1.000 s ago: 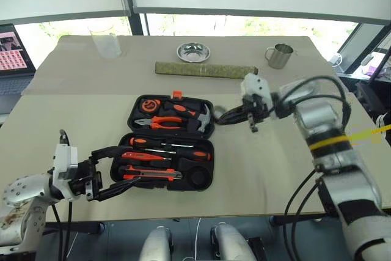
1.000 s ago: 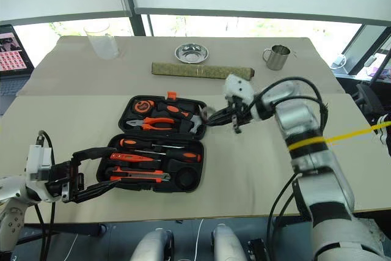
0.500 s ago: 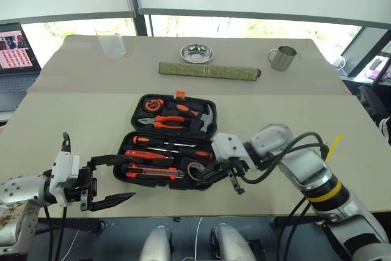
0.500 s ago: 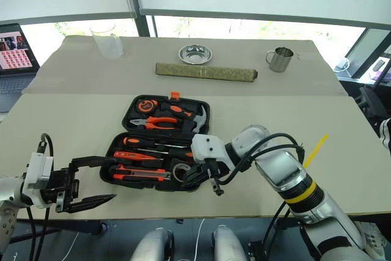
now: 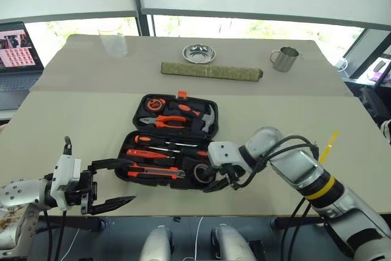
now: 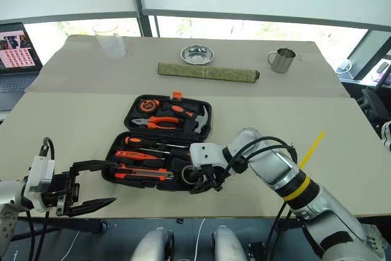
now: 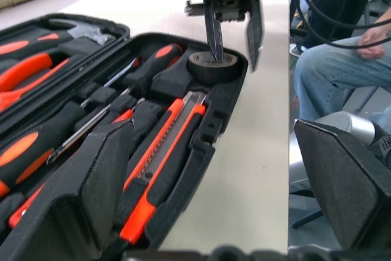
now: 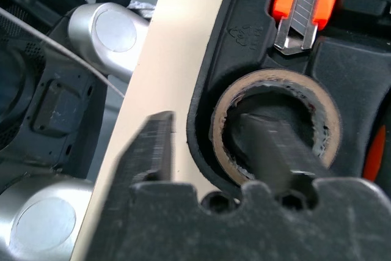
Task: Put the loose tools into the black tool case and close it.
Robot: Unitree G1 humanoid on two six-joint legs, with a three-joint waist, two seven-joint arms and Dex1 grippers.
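Observation:
The black tool case (image 5: 215,120) lies open on the table. Two long-shafted screwdrivers (image 5: 165,142) and a utility knife (image 5: 156,174) rest in the recesses of its near half. A black tape roll (image 7: 201,68) sits in the near right corner recess. My right gripper (image 5: 211,184) stands open over that corner, one finger inside the roll's hole (image 8: 324,111) and the other outside the case's rim. At the table's front edge, left of the case, my left gripper (image 5: 125,181) is wide open and holds nothing.
Pliers (image 5: 162,122), a hammer (image 5: 198,114) and a tape measure (image 5: 154,102) fill the lid half. Behind the case lie an olive rolled mat (image 5: 212,71), a steel bowl (image 5: 199,53), a metal mug (image 5: 285,58) and a glass (image 5: 113,41). A seated person's legs (image 7: 330,71) are beyond the table's right side.
My right gripper swung down from beside the lid to the case's near right corner, and its fingers have parted there. The left gripper has stayed in place, open.

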